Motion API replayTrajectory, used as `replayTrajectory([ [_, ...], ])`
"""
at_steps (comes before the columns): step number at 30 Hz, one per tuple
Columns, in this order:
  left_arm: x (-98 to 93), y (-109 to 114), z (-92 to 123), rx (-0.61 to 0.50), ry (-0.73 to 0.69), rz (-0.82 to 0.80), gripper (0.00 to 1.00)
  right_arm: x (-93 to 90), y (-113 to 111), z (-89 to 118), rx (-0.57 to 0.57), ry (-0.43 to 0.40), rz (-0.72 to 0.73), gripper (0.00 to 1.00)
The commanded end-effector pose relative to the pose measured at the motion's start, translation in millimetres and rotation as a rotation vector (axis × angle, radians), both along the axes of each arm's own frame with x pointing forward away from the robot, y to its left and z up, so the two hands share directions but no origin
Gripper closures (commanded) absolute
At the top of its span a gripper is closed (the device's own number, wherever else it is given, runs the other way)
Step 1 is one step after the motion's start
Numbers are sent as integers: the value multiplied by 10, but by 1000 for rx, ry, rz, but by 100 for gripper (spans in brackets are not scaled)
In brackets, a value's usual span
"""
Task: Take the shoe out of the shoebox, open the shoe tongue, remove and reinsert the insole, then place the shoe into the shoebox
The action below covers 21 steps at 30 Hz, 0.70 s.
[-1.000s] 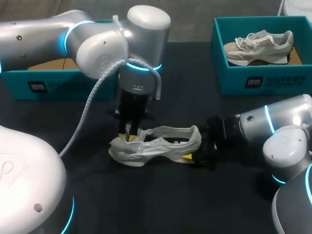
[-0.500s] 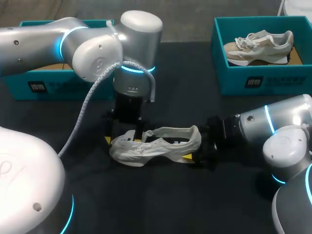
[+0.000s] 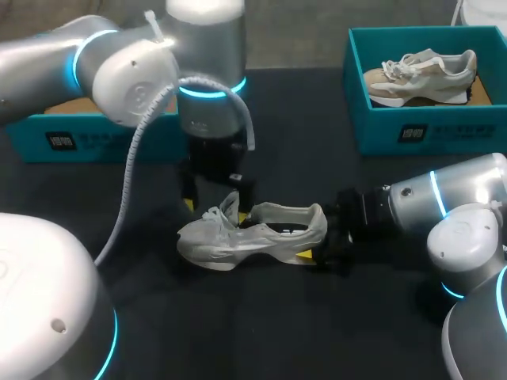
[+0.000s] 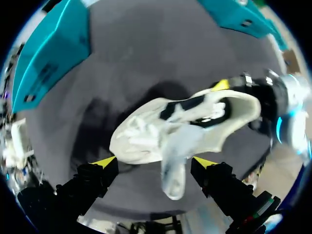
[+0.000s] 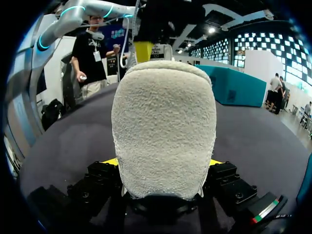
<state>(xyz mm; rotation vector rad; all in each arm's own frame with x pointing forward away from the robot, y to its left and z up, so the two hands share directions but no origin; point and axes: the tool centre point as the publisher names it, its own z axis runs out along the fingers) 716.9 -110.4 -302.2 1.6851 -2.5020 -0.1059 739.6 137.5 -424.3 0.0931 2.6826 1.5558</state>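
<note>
A white shoe point(image 3: 253, 233) lies on its sole on the black table, toe to the left. Its tongue point(image 3: 230, 207) stands pulled up. My left gripper point(image 3: 212, 207) hangs open just above the toe and laces, touching nothing. In the left wrist view the shoe point(image 4: 146, 136) lies under the open left gripper point(image 4: 155, 163), with the raised tongue point(image 4: 173, 170) in the gap between the fingers, clear of both. My right gripper point(image 3: 318, 244) lies low on the table, shut on the shoe's heel. The right wrist view shows the fuzzy heel point(image 5: 163, 122) clamped between the right gripper's point(image 5: 163, 163) fingers.
A teal shoebox point(image 3: 412, 131) at the back right holds a second, beige shoe point(image 3: 420, 75). Another teal box point(image 3: 87, 138) stands at the back left, partly hidden by my left arm. Bare black table lies in front of the shoe.
My left gripper opened and let go of the tongue, then rose and drew back a little. The tongue now stands up. The right arm has not moved.
</note>
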Motion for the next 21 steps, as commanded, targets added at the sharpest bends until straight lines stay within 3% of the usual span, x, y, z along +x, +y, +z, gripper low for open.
replayTrajectory([
  [1, 38, -118, 207, -189, -10, -369, 25, -31, 8, -17, -5, 1, -1, 100],
  [2, 43, -177, 231, -201, -13, -430, 65, -31, 8, -17, -5, 1, -1, 100],
  [3, 61, -248, 247, -215, -4, -483, 89, -31, 8, -17, -5, 1, -1, 100],
  [4, 73, -304, 253, -223, 4, -559, 100, -31, 8, -17, -5, 1, -1, 100],
  [11, 83, -556, 349, -292, 7, -978, 100, -31, 8, -17, -5, 1, -1, 100],
  [21, 83, -556, 349, -292, 7, -978, 100, -31, 8, -17, -5, 1, -1, 100],
])
